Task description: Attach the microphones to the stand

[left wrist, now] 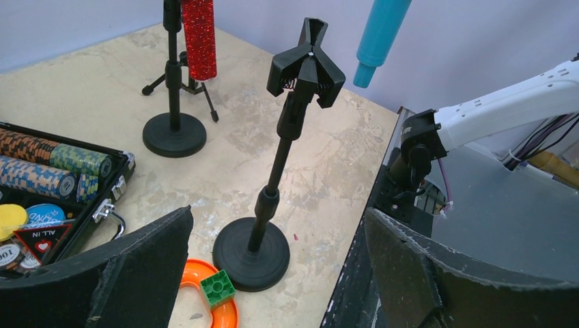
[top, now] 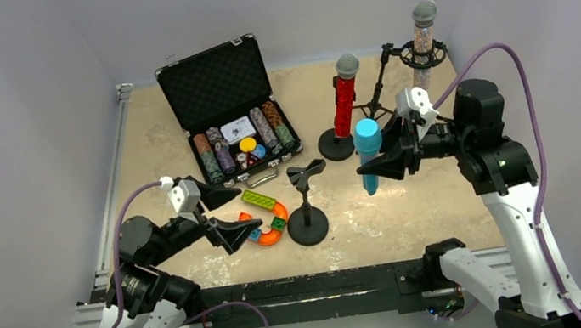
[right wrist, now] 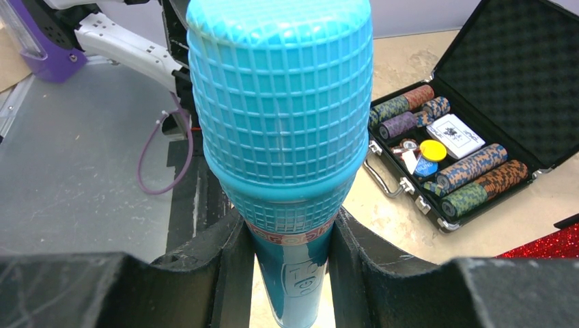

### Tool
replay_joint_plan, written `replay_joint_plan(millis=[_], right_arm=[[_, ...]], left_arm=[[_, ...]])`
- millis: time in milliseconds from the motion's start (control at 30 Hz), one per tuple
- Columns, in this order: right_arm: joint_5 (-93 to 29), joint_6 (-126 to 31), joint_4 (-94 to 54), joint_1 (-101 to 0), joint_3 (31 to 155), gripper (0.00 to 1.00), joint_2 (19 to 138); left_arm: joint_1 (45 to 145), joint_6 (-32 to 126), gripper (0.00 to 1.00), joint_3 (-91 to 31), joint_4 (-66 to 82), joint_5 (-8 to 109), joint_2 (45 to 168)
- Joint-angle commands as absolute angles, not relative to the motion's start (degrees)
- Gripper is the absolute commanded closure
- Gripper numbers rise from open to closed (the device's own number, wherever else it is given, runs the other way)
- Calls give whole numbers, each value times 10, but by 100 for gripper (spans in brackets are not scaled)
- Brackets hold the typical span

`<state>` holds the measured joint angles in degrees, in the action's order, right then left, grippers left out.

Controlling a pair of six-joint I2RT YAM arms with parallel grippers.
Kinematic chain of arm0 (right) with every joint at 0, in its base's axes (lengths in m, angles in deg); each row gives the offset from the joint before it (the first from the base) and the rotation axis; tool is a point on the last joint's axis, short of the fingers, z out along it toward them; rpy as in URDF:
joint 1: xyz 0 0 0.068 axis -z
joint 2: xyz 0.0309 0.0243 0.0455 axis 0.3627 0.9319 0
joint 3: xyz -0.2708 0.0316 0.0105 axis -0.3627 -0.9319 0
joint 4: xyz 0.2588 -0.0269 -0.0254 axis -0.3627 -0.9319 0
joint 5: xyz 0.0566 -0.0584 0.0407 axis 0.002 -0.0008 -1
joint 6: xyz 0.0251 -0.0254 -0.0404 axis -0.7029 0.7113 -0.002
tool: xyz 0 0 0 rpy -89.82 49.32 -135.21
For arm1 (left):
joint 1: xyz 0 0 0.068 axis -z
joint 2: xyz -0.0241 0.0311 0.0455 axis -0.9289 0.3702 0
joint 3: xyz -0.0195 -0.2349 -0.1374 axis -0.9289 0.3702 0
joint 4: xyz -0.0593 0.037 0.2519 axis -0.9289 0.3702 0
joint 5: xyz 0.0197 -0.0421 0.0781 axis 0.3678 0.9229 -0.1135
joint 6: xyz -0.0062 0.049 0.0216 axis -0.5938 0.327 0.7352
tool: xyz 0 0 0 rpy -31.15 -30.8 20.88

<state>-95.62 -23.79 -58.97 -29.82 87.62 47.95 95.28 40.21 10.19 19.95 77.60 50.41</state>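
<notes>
Top view: the right gripper is clamped on the light-blue microphone, upright, head up. The empty stand lies near at 8 o'clock from it, its clip opening upward; the left gripper, spread wide and empty, is nearer that stand. The open case at 10 o'clock holds poker chips and cards

Left wrist: the blue tail hangs at 2 o'clock from the clip, above and apart

Right wrist: both fingers pinch the handle just below the head
</notes>
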Motion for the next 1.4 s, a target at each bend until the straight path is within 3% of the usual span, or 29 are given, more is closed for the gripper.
replay_joint_plan(millis=[0,1367], right_arm=[[-971,-243,-571,-295,880,100,480],[-975,-243,-574,-294,885,100,490]], left_arm=[[952,406,1,108,186,775,503],[952,413,1,106,193,774,511]])
